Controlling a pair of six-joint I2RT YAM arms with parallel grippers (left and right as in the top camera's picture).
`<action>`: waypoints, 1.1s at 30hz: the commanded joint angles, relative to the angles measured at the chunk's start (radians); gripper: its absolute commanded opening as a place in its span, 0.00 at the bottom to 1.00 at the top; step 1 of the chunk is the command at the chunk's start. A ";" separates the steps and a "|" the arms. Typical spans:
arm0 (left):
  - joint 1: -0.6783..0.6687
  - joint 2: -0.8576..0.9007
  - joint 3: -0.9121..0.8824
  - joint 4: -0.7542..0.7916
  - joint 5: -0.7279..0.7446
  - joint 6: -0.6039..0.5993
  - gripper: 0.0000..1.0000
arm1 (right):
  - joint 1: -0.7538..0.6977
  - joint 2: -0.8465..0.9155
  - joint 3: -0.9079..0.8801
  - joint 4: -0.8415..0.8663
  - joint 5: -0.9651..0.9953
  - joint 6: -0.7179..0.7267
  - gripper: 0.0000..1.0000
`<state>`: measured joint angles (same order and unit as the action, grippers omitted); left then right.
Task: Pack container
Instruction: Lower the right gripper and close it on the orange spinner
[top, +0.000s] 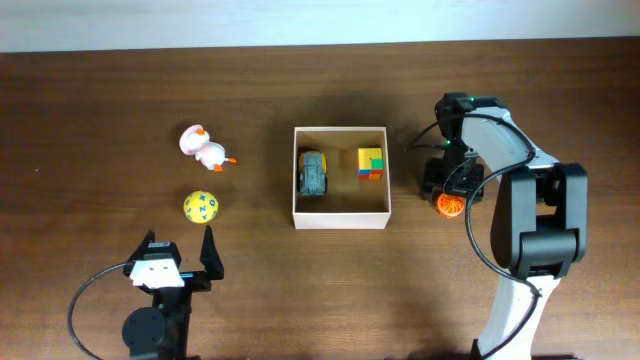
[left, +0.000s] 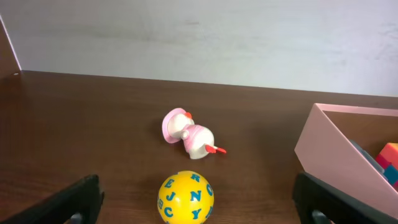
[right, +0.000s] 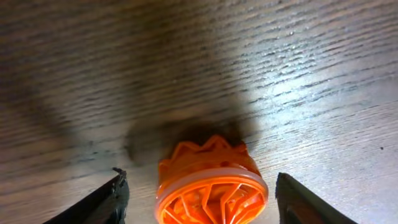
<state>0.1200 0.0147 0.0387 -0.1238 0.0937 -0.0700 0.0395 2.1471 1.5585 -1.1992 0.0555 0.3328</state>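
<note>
My right hand (right: 202, 198), open and holding nothing, straddles the orange toy (right: 211, 174) (beside the container (top: 340, 219)); I should centre, then close evenly.

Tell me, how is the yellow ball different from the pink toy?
The yellow ball is round and has blue letters all over it; the pink toy is pink and white with small orange parts. The yellow ball is one smooth shape; the pink toy has a head and a body and lies tipped on its side. Both rest on the table, left of the container and outside it.
</note>
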 joint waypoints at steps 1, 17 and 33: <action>-0.002 -0.009 -0.007 0.003 -0.004 0.019 0.99 | -0.007 -0.003 -0.010 0.000 0.009 0.009 0.65; -0.002 -0.009 -0.007 0.003 -0.004 0.019 0.99 | -0.007 -0.003 -0.080 0.064 -0.002 -0.003 0.50; -0.002 -0.009 -0.007 0.003 -0.004 0.019 0.99 | -0.007 -0.003 -0.081 0.097 -0.034 -0.019 0.49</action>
<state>0.1200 0.0147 0.0387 -0.1238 0.0937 -0.0700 0.0387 2.1307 1.4998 -1.1240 0.0502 0.3141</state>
